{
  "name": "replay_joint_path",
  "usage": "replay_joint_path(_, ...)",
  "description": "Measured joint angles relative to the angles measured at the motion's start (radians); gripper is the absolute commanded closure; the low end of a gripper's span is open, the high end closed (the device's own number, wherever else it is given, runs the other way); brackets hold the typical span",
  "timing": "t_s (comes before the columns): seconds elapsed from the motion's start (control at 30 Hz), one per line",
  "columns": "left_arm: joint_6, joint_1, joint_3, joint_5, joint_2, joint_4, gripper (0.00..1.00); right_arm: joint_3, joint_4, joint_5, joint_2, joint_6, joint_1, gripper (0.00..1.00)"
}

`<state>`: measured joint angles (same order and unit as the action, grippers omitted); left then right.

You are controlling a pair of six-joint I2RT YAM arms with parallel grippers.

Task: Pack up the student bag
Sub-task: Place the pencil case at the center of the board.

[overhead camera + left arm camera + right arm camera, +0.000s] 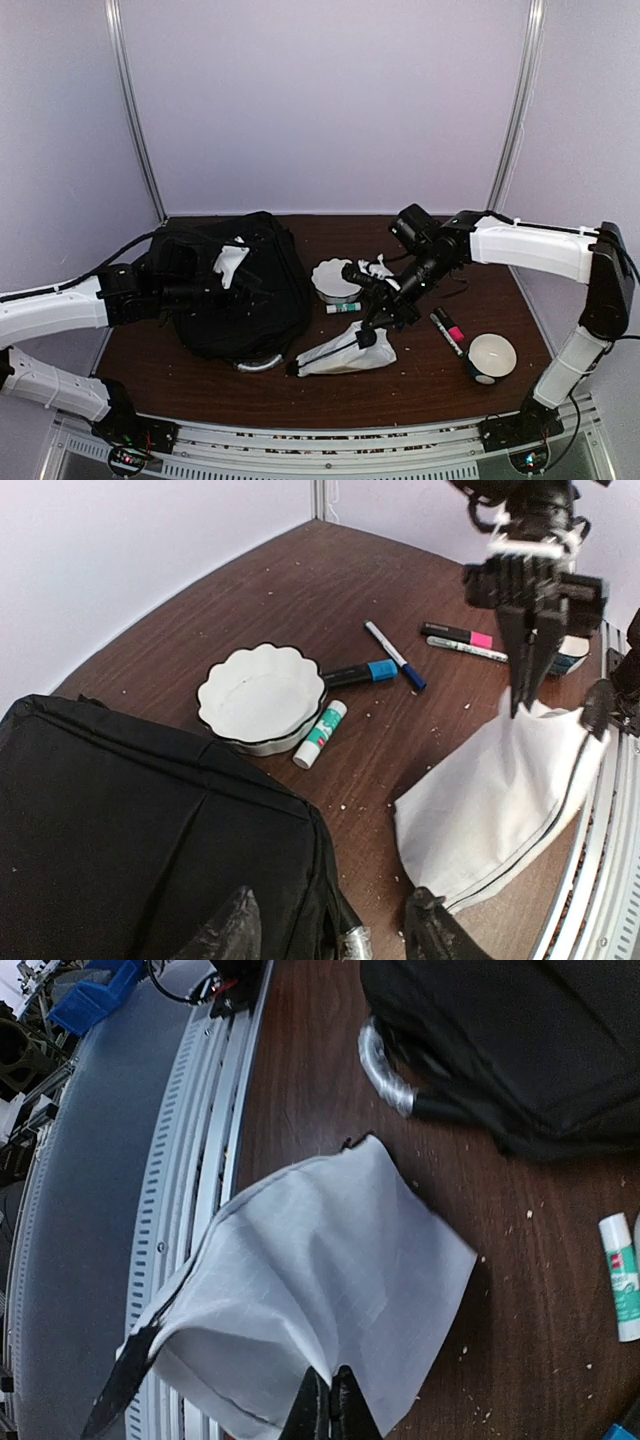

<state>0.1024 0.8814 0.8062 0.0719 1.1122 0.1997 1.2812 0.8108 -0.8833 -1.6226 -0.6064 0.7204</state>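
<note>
The left hand (332, 905) hangs over the right part of the student bag (240, 290). Its fingers are about half spread, with the bag's near corner below the gap. I cannot tell whether either finger touches the fabric, and nothing is pinched between them.

The bag sits slumped on the left half of the tabletop (420, 400), and its silvery handle (262, 364) curls out at its 5 o'clock edge. It looks soft and bulky, so it should sag and fold when lifted and will probably not hold its mouth open unaided. The handle looks like the firmest place to grip. To hold it open, a zip edge would likely serve better than loose cloth, which would bunch.

At 3 o'clock from the bag sits a white scalloped dish (258, 695), with a glue stick (320, 735) just beside it at the dish's 5 o'clock. At 4 o'clock from the bag lies a white fabric pouch (330, 1250). The right hand (330, 1375) has its fingers closed tight on an upper fold of it, so one end is raised and the rest trails on the wood. The pouch looks light and limp.

Further right are a blue-capped marker (360, 673), a thin pen (395, 655) and a pink-banded marker (455, 635). A round white object (492, 352) lies at the far right.
</note>
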Motion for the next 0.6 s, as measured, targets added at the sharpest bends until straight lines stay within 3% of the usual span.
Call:
replay_joint_path(0.13, 0.000, 0.009, -0.010, 0.024, -0.003, -0.018, 0.49, -0.026, 0.009, 0.010, -0.105, -0.031, -0.047, 0.97)
replay_joint_path(0.23, 0.000, 0.014, -0.010, 0.045, 0.010, -0.040, 0.49, -0.033, 0.009, 0.019, -0.122, -0.045, -0.092, 0.89)
replay_joint_path(0.4, -0.014, 0.053, 0.012, 0.074, 0.131, -0.073, 0.50, -0.045, 0.003, 0.027, -0.121, -0.031, -0.189, 0.73)
replay_joint_path(0.6, -0.053, 0.118, 0.058, 0.079, 0.275, -0.069, 0.51, -0.123, 0.008, 0.089, -0.032, -0.041, -0.238, 0.64)
